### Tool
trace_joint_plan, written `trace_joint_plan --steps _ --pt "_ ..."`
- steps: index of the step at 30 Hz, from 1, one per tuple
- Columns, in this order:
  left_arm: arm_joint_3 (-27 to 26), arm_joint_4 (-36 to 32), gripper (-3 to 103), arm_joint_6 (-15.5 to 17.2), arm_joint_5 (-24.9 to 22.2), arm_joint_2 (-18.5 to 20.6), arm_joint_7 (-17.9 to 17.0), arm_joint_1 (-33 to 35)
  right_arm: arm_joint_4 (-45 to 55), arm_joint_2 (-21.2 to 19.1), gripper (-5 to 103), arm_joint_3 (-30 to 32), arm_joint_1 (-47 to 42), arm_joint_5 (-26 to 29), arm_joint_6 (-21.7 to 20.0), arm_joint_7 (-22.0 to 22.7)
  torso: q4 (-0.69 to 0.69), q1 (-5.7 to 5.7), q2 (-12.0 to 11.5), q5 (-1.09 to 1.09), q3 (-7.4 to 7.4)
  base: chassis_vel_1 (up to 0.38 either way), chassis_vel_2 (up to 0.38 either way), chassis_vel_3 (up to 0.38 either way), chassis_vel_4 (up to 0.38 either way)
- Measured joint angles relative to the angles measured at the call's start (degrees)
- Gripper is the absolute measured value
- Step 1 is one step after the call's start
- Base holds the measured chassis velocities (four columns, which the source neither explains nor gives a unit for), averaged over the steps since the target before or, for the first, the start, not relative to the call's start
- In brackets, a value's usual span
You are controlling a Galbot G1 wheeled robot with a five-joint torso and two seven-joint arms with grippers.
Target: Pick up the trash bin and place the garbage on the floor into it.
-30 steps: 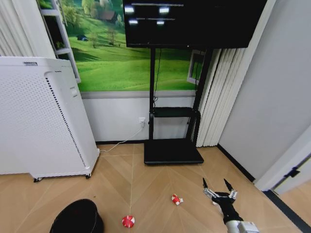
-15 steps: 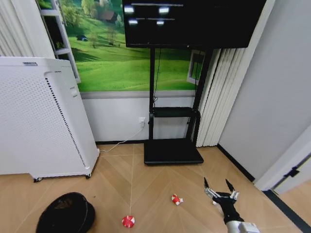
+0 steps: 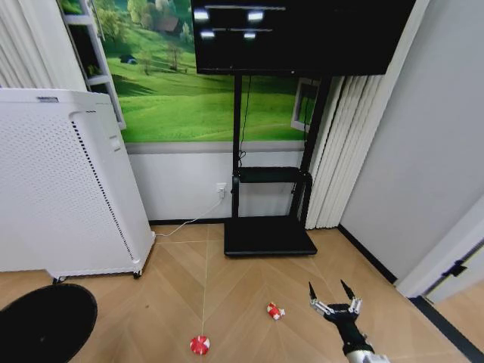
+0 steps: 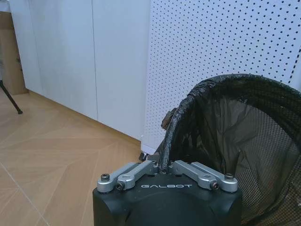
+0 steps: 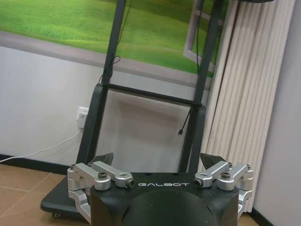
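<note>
Two pieces of garbage lie on the floor [image 3: 249, 265], herringbone tan wood, in the head view.

Item 1, trash bin [image 3: 41, 325]: black, round, at 8 o'clock in the head view, cut off by the lower-left edge, in front of the white appliance [image 3: 64, 181]. In the left wrist view its mesh wall and black liner [image 4: 235, 141] stand against the appliance's perforated panel [image 4: 221, 52].

Item 2, left tool [image 4: 162, 168]: fingers drawn together, pinching the rim of the trash bin; the liner edge rises from between the fingertips.

Item 3, can [image 3: 199, 345]: red and white, crushed, on the floor at 6 o'clock, well apart from the bin.

Item 4, wrapper [image 3: 275, 311]: red and white, crumpled, on the floor at 5 o'clock, between the can and the right tool.

Item 5, TV stand [image 3: 268, 234]: flat black base and uprights at centre, against the wall, a white cable running to a wall socket at its 9 o'clock.

Item 6, right tool [image 3: 333, 293]: at 5 o'clock, just beside the wrapper, above the floor, fingers spread wide, holding nothing. In the right wrist view both fingertips [image 5: 103, 159] stand far apart, facing the stand.
</note>
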Motion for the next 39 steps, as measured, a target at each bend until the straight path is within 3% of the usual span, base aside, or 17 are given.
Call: trace_joint_plan --steps 17,34,37,39 --pt "1.1 -0.7 1 -0.2 -0.1 -0.8 0.7 0.3 -0.3 0.3 100 -1.6 -0.5 -1.4 0.8 0.0 0.0 0.0 0.0 -0.01 0.0 0.104 0.091 -0.102 -0.096" --pt "2.1 -0.6 1 -0.3 0.3 -1.4 1.2 0.5 -1.6 -0.3 100 -3.7 -0.2 -2.8 0.8 0.1 0.01 0.02 0.0 0.03 0.01 0.304 0.289 -0.304 -0.307" --pt "2.5 -0.6 1 -0.3 0.3 -1.4 1.3 0.5 -2.5 -0.6 100 -4.2 0.2 -2.5 0.9 0.8 -0.02 0.0 0.0 -0.05 0.0 0.37 0.351 -0.344 -0.385" --pt "2.8 -0.6 1 -0.3 0.6 -1.4 1.4 0.5 -3.4 -1.0 100 -4.6 0.7 -2.3 0.8 1.5 0.0 0.0 0.0 0.03 0.01 0.355 0.353 -0.361 -0.351"
